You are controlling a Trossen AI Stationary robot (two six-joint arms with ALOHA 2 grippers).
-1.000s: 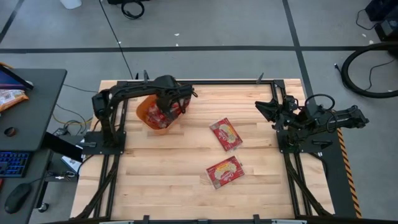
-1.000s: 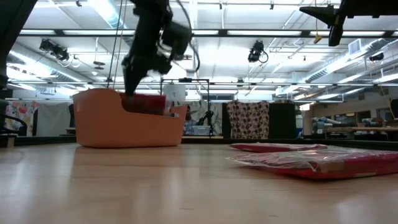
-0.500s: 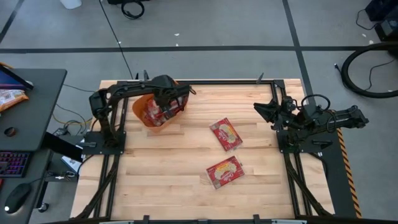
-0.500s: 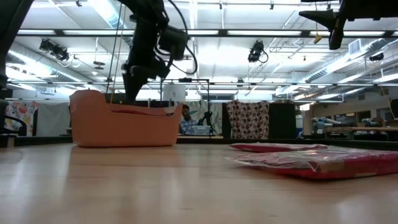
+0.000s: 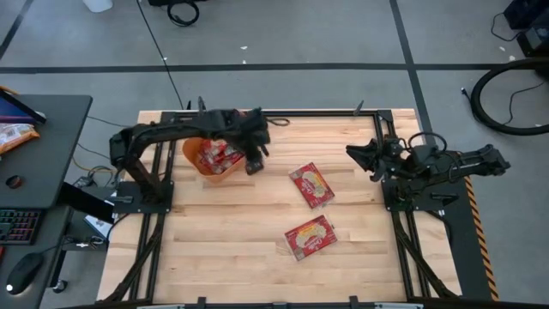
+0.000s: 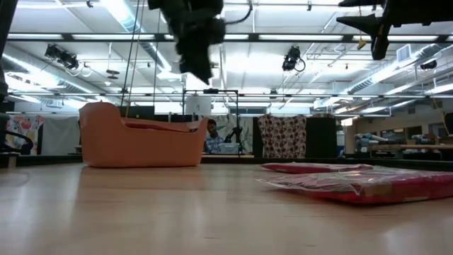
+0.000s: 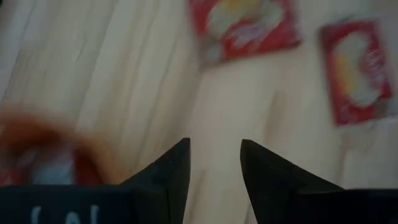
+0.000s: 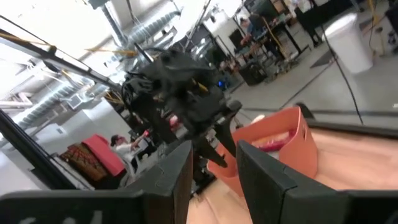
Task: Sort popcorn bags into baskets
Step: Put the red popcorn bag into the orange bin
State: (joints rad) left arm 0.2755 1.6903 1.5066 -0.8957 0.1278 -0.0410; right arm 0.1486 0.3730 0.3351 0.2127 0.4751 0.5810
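The orange basket (image 5: 208, 160) stands at the table's far left and holds several red popcorn bags (image 5: 216, 156); it also shows in the low view (image 6: 141, 142). Two more red bags with cream pictures lie flat on the table, one at mid-table (image 5: 311, 184) and one nearer the front (image 5: 309, 238). My left gripper (image 5: 256, 163) is open and empty, raised just right of the basket; its wrist view (image 7: 214, 158) looks down on both loose bags (image 7: 244, 26) (image 7: 357, 70). My right gripper (image 5: 350, 153) is open and empty, held high at the far right.
The black frame rail (image 5: 300, 112) runs along the table's far edge. The arm bases stand at the left (image 5: 141, 193) and right (image 5: 420, 193). Bare wood lies between the basket and the loose bags and along the table's near side.
My left gripper has risen out of the basket and gone toward the table's right edge, past the basket's right wall. A red bag that stood above the basket's rim under the gripper now lies lower inside it. The basket has shifted a little toward the left.
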